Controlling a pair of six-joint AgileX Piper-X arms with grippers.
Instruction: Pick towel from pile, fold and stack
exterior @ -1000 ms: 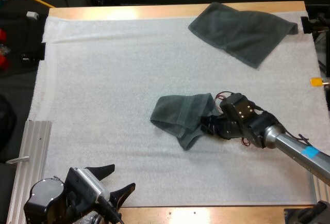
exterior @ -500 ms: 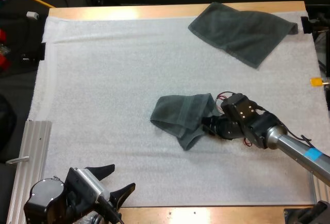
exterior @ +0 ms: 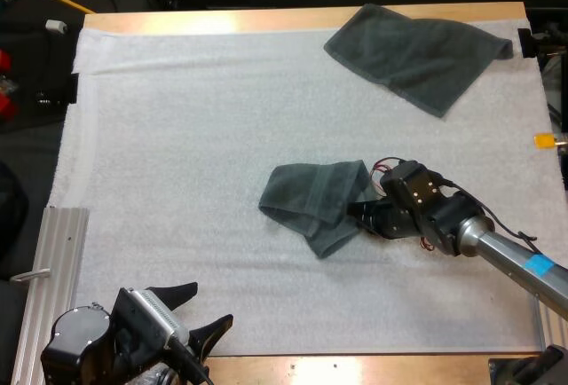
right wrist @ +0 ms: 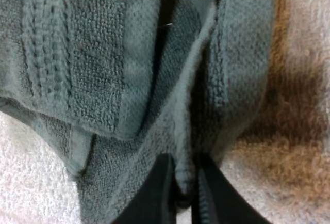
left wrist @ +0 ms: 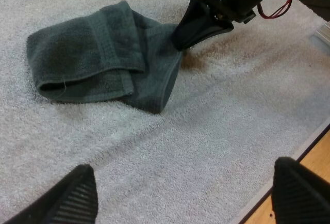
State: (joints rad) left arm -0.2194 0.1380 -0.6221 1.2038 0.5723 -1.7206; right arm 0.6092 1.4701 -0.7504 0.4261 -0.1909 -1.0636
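My right gripper clamped on thin fold at right edge of crumpled towel, mid-mat. Fingers press fold from 2 sides. My left gripper spread wide, holding nothing, over near edge of white mat, well apart from that towel. 2nd towel lies flat at mat's far right corner.

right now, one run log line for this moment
step: pick | right gripper: shut on crumpled towel edge | left gripper: open, holding nothing | second towel: spread, far right
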